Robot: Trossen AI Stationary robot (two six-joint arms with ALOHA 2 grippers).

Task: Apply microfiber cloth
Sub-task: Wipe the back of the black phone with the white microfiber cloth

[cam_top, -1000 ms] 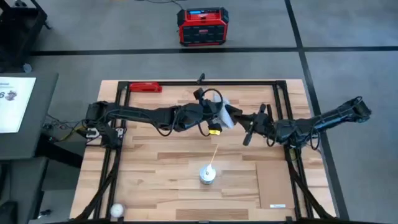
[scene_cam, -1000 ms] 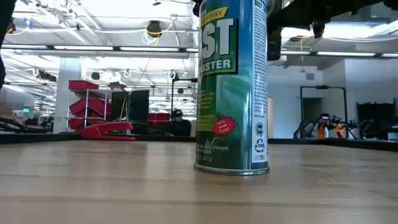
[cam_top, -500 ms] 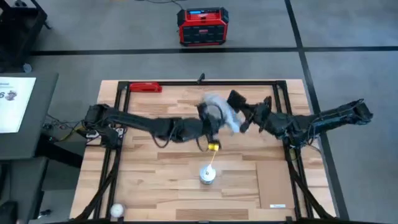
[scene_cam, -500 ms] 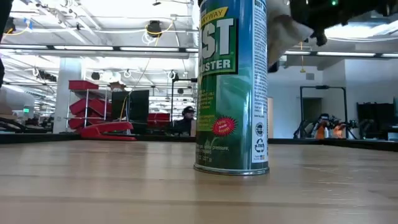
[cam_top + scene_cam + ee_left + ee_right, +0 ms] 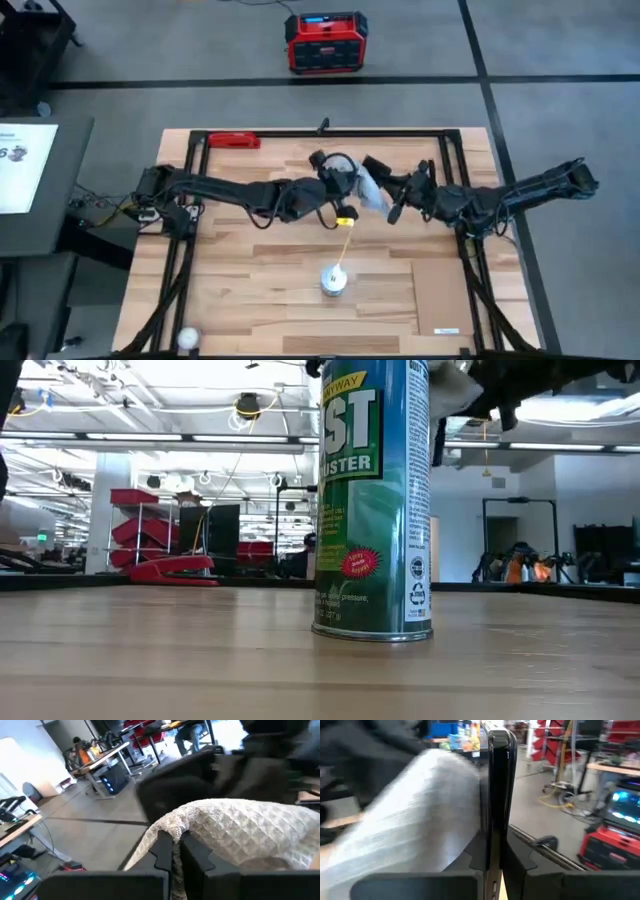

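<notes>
Above the table's middle both arms meet in the air. My left gripper is shut on the pale microfiber cloth. The cloth lies against a black phone, which my right gripper is shut on. In the right wrist view the phone shows edge-on with the cloth spread over one face. The low view shows a bit of cloth high up behind the can. My left gripper pinches a bunched fold of the cloth between its two fingers, coming level from the table's left. The cloth is lifted clear of the table and drapes against the phone beyond the fingers. My right gripper pinches the phone's two flat faces near one end. It comes level from the table's right. The phone stands on edge, clear of the table.
A green duster spray can with a thin straw stands near the table's front middle. A red stapler lies at the far left, a white ball at the near left corner, a tan patch at the near right.
My left gripper carried the cloth toward the table's near edge across the phone, where it spread wider, then drew it back toward the far edge, bunched again. My right gripper shifted the phone slightly toward the far edge and back. Both stayed shut.
</notes>
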